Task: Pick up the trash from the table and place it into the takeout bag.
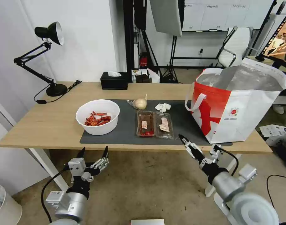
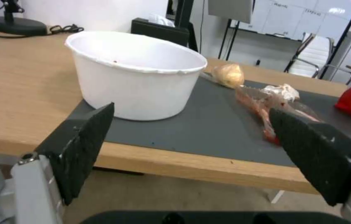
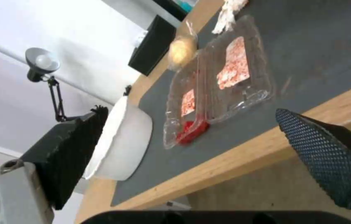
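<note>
Gleaming foil-lined takeout bag (image 1: 240, 106), upright

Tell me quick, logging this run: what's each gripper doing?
Left gripper: open, empty, above table height, near the front edge.
Right gripper: open, empty, near the table's front edge.

White bowl (image 1: 98, 117) of red scraps, dark grey mat (image 1: 124, 132), red-and-white bag (image 1: 237, 103)
</note>
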`<state>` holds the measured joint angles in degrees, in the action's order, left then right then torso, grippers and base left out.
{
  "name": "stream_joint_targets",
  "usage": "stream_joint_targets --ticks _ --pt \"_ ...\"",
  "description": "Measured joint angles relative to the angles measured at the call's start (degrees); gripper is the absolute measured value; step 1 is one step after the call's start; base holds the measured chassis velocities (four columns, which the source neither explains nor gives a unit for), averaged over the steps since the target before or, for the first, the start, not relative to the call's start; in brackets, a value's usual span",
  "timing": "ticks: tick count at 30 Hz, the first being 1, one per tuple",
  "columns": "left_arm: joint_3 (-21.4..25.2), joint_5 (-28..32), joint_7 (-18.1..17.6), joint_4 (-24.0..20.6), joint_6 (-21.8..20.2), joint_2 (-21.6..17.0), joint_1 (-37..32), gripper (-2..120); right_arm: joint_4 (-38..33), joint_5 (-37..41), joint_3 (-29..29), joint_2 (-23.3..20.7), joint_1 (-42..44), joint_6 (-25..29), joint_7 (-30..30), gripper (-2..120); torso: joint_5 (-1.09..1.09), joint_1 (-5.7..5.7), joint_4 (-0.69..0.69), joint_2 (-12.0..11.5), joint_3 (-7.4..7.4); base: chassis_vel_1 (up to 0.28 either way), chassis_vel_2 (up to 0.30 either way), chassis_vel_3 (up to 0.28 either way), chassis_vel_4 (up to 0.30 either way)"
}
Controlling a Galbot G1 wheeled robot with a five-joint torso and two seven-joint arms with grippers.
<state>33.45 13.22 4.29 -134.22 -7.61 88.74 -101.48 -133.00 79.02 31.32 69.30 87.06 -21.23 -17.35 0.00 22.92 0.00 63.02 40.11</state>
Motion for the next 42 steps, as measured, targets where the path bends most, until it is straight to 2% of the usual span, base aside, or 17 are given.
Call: stream_joint_targets --ticks 5,16,29,31,42 --pt "0.01 -0.16 -0.06 -0.01 -0.05 0.05 -0.12 100 1.35 2.71 -1.27 -0.63 -3.1 -0.12 -2.41 100 0.0 0.0 0.0 0.0 0.0 0.0 0.0 0.0 0.0" --pt "0.14 -0.92 -0.05 0.13 -0.18 0.56 -0.25 100 6.36 8.38 -7.48 -0.36 -13.61 -1.31 -13.42 100 0.0 0.0 0.0 0.0 0.0 0.0 0.0 0.0 0.0" --pt "0.22 -1.04 0.06 0.47 -0.31 0.42 0.05 100 7.31 11.95 -9.0 -0.12 -17.14 -2.02 -21.5 100 -0.01 0.0 0.0 0.0 0.0 0.0 0.0 0.0 0.0" --pt "0.28 -1.11 0.08 0.19 -0.47 0.37 -0.09 100 7.64 13.52 -9.05 -0.39 -17.98 -2.48 -24.8 100 0.0 0.0 0.0 0.0 0.0 0.0 0.0 0.0 0.0" --pt "0.31 -1.13 0.08 0.0 -0.71 0.32 -0.45 100 9.27 14.86 -11.55 0.24 -21.34 -2.57 -30.63 100 0.0 -0.01 0.0 0.0 0.0 0.0 0.0 0.0 0.0"
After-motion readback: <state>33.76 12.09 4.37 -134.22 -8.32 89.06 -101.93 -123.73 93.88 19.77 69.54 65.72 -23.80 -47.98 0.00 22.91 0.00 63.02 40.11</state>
